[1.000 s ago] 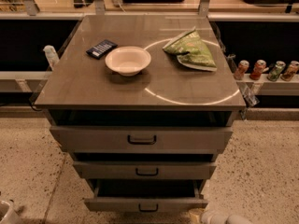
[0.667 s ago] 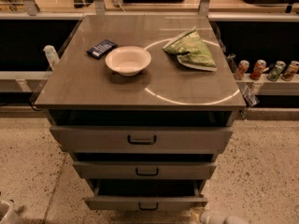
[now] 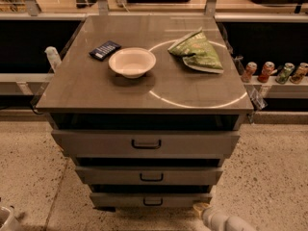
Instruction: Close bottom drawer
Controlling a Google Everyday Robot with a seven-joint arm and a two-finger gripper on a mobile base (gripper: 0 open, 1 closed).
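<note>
Gripper [image 3: 202,210] sits low, below the bench's front right corner, just beside the right end of the bottom drawer [image 3: 151,199]; whether it is open or closed I cannot tell. That drawer is the lowest of three under the front edge, with a dark gap above it. On top, a white bowl [image 3: 132,61] rests toward the left edge.
</note>
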